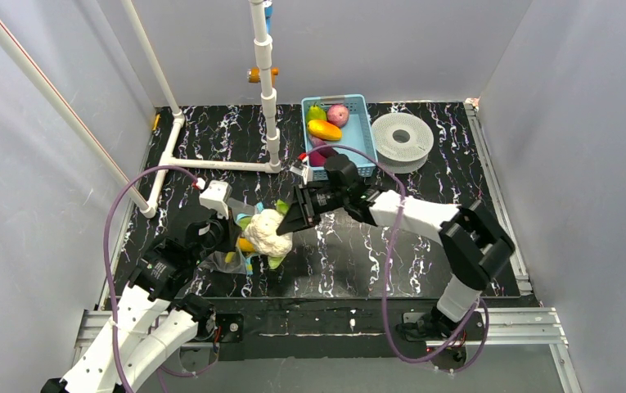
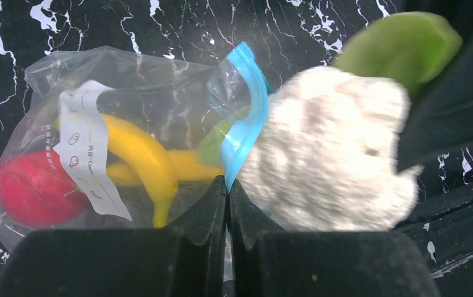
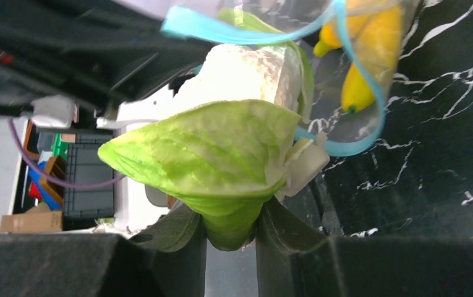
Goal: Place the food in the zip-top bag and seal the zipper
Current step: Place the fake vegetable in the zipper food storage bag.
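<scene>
1. Just beyond the fingertips of the right gripper point(image 3: 230, 218) is the cauliflower point(image 3: 246, 74). The two fingers are closed on the base of its green leaf point(image 3: 209, 154) and pinch it, and the white head lies past the leaf at the mouth of the zip-top bag point(image 2: 128, 80).
2. Around the head runs the zipper point(image 2: 246, 117), a pale-blue strip. In the right wrist view it curves over the far side of the cauliflower and down its right flank. How far the head is through the opening cannot be told.
3. The fingers of the left gripper point(image 2: 227, 189) are pressed together, and the blue strip runs down into the seam between them, so they pinch the bag by its rim. The cauliflower is just to the right of these fingers, touching the strip. The clear pouch spreads out to their left and ahead.
4. Inside the pouch, ahead and left of the left fingers, lies a yellow banana point(image 2: 141, 154). A red apple point(image 2: 33, 189) is farther left, against the pouch's end. A white label point(image 2: 88, 154) on the plastic partly covers both.
5. Both grippers face each other across the cauliflower, above the black marbled table point(image 1: 350, 262).
6. Behind the right gripper stands a light-blue basket point(image 1: 362, 143) holding more toy fruit point(image 1: 326, 129). A white spool point(image 1: 402, 137) is just beside it. A white pipe frame point(image 1: 211, 164) stands beyond the left gripper.
</scene>
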### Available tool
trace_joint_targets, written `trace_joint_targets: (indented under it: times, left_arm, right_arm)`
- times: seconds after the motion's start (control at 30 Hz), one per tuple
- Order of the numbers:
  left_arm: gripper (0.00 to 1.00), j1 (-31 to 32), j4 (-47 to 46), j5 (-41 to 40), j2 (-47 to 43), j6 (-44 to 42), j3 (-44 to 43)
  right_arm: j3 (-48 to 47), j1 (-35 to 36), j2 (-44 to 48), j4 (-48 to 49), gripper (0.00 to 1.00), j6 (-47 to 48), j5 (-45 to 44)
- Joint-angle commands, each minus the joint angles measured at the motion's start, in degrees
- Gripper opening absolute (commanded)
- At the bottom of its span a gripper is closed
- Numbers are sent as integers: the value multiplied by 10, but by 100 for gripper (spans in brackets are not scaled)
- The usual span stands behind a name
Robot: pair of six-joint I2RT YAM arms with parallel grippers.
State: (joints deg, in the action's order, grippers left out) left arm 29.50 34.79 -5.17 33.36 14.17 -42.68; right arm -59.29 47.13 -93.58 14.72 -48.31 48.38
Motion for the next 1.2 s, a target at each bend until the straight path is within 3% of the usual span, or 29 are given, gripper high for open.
trace_joint_targets:
  times: [0.0,0.23,0.53,0.73,1.17]
  left_arm:
    - [0,3,-8,25,-6,-1,-3]
    - [0,3,-26,51,-20,-6,7]
    - [0,4,-29,86,12,-11,5]
    - [0,4,-29,89,19,-11,4]
    - [0,4,-35,70,-11,-8,9]
  right_arm:
    - [-62,2,-64,27,1,-38,-6]
    - [-102,14,-132,118,1,-123,0]
    - [-160,36,-136,15,3,-45,-61]
    - [-98,36,-92,92,10,-56,-122]
    - [-116,93,-116,26,13,30,-115]
